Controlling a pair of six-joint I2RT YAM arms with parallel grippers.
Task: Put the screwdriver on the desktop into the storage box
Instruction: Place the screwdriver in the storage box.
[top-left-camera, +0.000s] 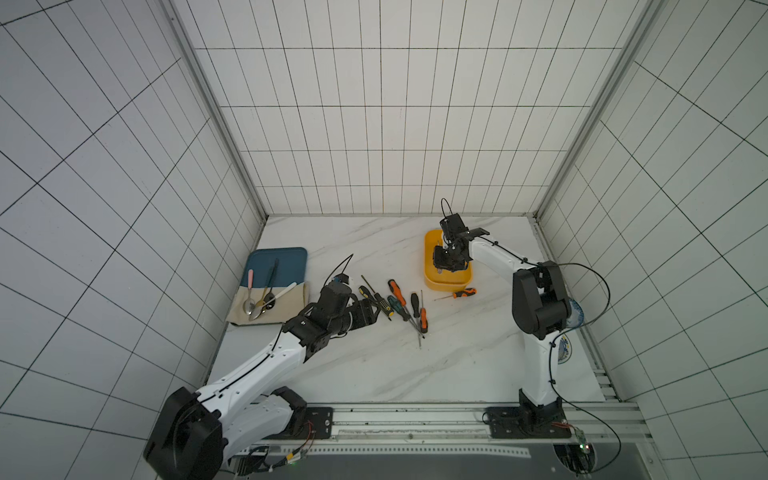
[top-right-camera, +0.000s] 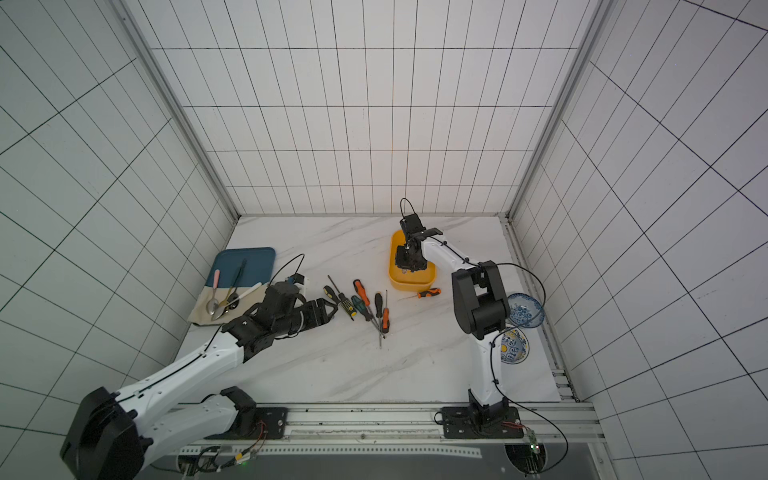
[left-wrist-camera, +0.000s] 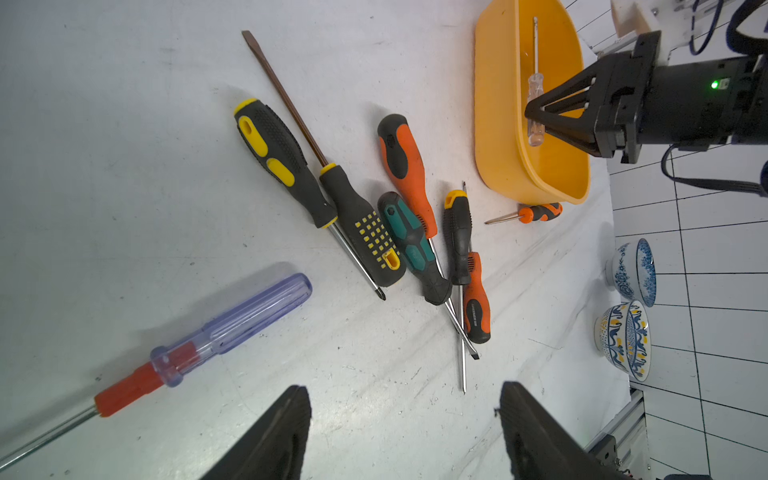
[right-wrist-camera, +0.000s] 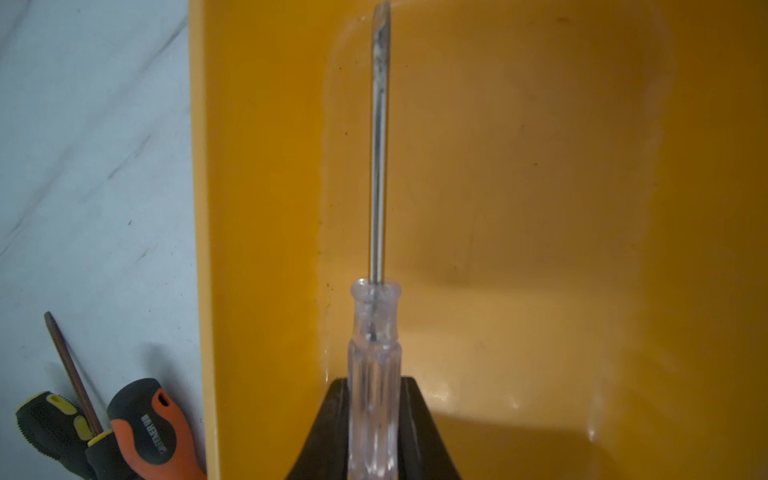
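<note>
While the right gripper (right-wrist-camera: 374, 386) is clamped on the clear-handled screwdriver (right-wrist-camera: 376, 332), held within the storage box (top-left-camera: 446, 285) right of centre in both top views, we judge this one nearly delivered: only letting go remains. At mid-frame a heap of screwdrivers (top-left-camera: 399, 305) lies on the desktop (top-left-camera: 374, 365), with a small orange one (top-left-camera: 464, 293) just beside the box. A purple-handled one (left-wrist-camera: 249, 316) lies near the left gripper (left-wrist-camera: 404, 388), which hovers spread, its arm stretched low. The right arm bends down over the box.

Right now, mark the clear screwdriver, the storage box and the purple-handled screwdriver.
clear screwdriver (right-wrist-camera: 374, 345): right wrist view, on its clear handle.
storage box (left-wrist-camera: 494, 137): left wrist view, on its outer side wall.
purple-handled screwdriver (left-wrist-camera: 257, 311): left wrist view, on its translucent handle.
</note>
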